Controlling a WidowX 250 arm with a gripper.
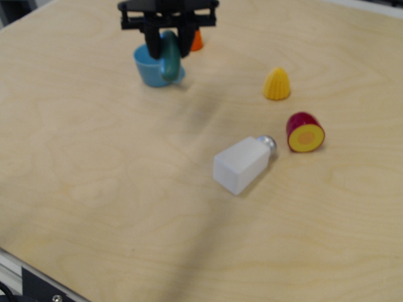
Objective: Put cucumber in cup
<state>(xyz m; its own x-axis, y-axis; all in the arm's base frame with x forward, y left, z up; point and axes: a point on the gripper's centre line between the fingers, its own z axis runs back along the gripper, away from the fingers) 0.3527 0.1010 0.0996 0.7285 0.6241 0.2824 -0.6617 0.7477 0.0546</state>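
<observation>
My black gripper (pixel 167 43) is at the top of the view, shut on the dark teal-green cucumber (pixel 169 60), which hangs down from between the fingers. The cucumber's lower end is in front of the light blue cup (pixel 148 70), which stands on the wooden table directly below and behind the gripper. The frame is blurred, so I cannot tell whether the cucumber tip touches the cup. The cup's handle partly shows just right of the cucumber.
An orange cone-shaped carrot (pixel 197 41) peeks out behind the gripper. A yellow corn piece (pixel 277 84), a red-and-orange round piece (pixel 305 133) and a white shaker with a silver cap (pixel 242 163) lie on the table (pixel 94 189) to the right.
</observation>
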